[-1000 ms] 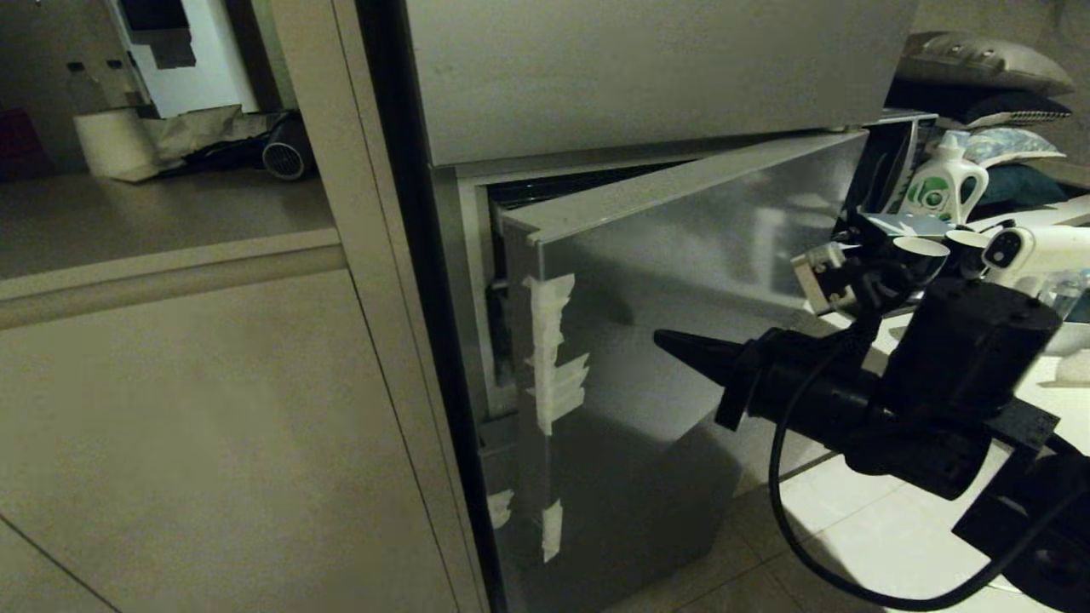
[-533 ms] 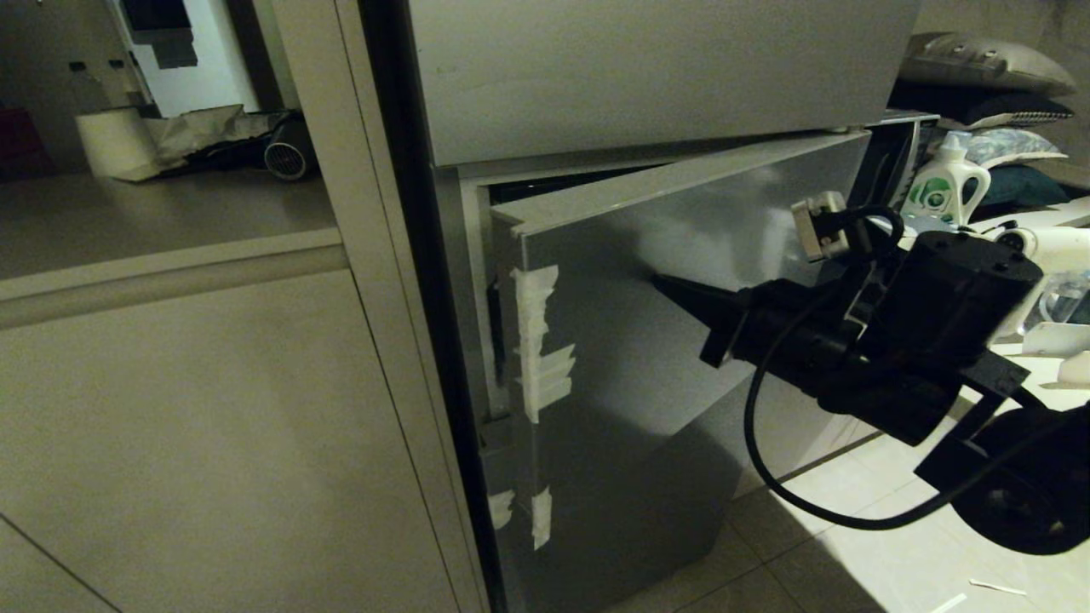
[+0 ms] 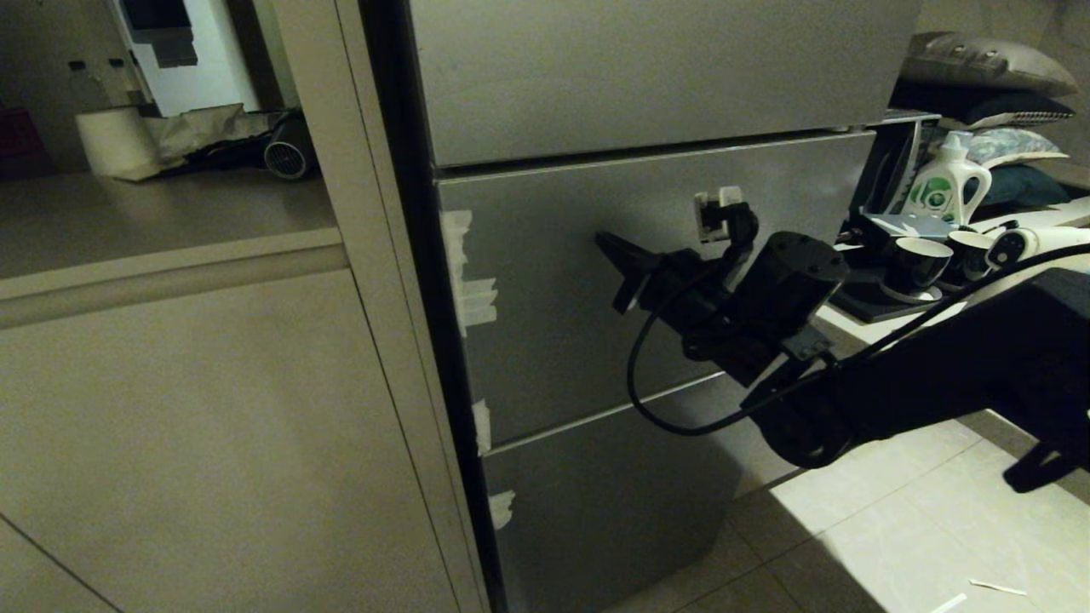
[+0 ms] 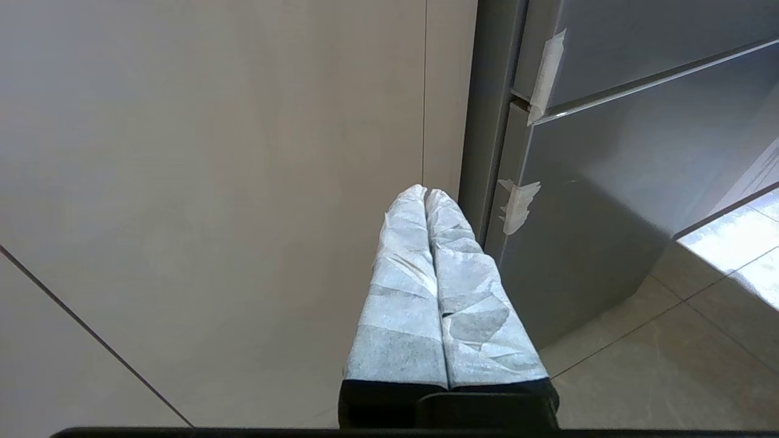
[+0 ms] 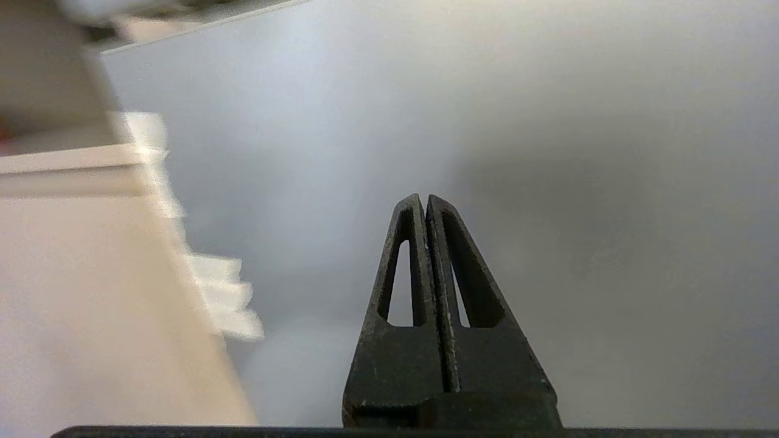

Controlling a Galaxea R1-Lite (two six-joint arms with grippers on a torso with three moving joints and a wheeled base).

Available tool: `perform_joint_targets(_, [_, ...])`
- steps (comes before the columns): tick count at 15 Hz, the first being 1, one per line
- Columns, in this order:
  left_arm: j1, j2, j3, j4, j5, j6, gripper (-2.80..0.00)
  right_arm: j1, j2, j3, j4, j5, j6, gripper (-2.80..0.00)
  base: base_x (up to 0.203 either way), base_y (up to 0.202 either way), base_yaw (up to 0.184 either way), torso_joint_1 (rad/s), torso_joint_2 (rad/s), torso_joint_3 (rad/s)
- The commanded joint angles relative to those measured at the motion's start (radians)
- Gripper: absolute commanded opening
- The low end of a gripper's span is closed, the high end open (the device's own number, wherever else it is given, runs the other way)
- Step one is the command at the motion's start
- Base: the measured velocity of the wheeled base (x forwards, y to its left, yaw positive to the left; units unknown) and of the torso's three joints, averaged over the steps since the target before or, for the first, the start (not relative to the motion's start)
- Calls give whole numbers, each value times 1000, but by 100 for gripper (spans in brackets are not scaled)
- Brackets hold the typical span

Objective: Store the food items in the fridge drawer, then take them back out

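The food items and the fridge drawer are hidden behind the fridge's grey steel door panel, which sits flush with the panels above and below it. My right gripper is shut and empty. It reaches in from the right, its black tips at or touching this panel's face. In the right wrist view the right gripper points at the plain grey panel. My left gripper is shut, with its taped fingers pressed together. It hangs parked low beside the fridge's left corner.
Whitish tape scraps line the panel's left edge. A beige cabinet front stands left of the fridge. On the right, a counter holds dark cups and a detergent bottle. Tiled floor lies below my right arm.
The middle door panel has swung from ajar to shut. My right gripper moved left and in towards the fridge along with it, staying shut.
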Motion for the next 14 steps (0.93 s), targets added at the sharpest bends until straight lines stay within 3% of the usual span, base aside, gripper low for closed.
perform_joint_targets(1, [-1, 0, 0, 0, 0, 0, -280, 2, 71, -36, -12, -10, 0, -280, 0, 0, 0, 0, 0, 0])
perform_joint_targets(5, [0, -1, 0, 0, 0, 0, -280, 8, -129, 147, -15, -18, -44, -280, 0, 0, 0, 0, 0, 0])
perform_joint_targets(9, [0, -1, 0, 0, 0, 0, -280, 28, -482, 502, 5, -19, -88, -280, 0, 0, 0, 0, 0, 0])
perform_joint_targets(12, [-1, -1, 0, 0, 0, 0, -280, 32, -841, 782, 137, -49, -119, -280, 0, 0, 0, 0, 0, 0])
perform_joint_targets(14, [0, 0, 0, 0, 0, 0, -280, 24, -1072, 954, 269, -119, -139, -280, 0, 0, 0, 0, 0, 0])
